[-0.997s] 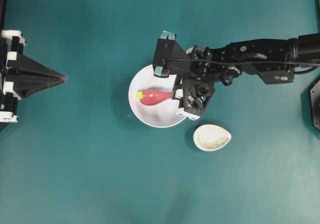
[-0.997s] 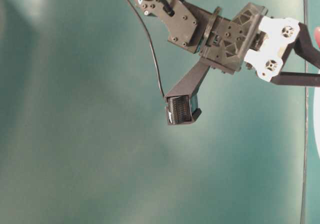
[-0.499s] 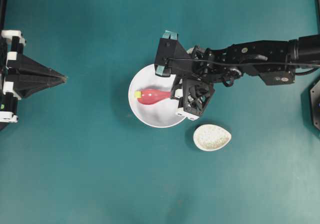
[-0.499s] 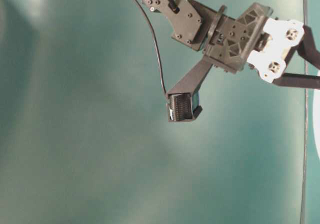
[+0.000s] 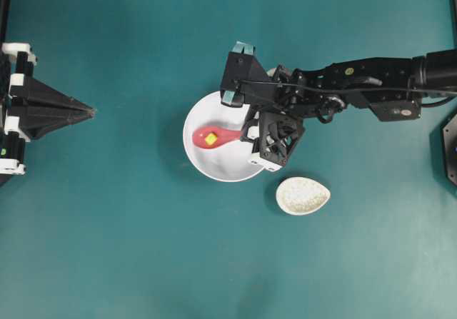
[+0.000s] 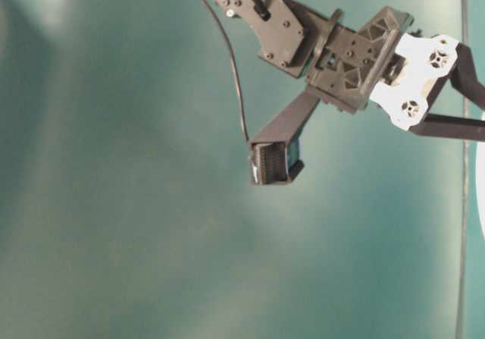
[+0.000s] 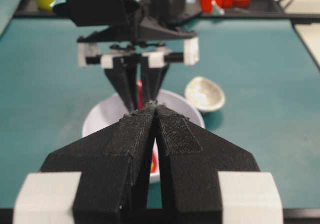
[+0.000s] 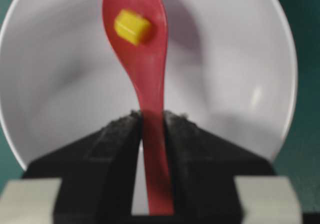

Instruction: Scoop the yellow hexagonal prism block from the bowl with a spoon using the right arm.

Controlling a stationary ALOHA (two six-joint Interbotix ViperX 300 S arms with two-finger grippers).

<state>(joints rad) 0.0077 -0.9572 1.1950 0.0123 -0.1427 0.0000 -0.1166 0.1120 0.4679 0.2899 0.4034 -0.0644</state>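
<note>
Bowl [image 5: 223,163]: large, round, plain white, smooth-walled, set on the teal counter [image 5: 143,247].

Spoon [image 5: 214,137]: glossy pink-red, deep oval scoop, short straight handle; held over the bowl's interior, its handle clamped between the textured black pads of the right claw [image 8: 152,126].

Yellow hexagonal prism block [image 8: 132,27]: tiny, bright, faceted; seated inside the spoon's scoop. Its facets are resolved only by the right wrist view; overhead it reads as a yellow speck [image 5: 211,140].

Speckled dish [image 5: 303,195]: off-white, egg-shaped, just beside the bowl.

Left claw [image 7: 152,106]: pointed black fingers pressed together on nothing, well apart from the bowl. Its own view hides most of the spoon behind the fingers.

Table-level view: bowl cut off at the edge.
</note>
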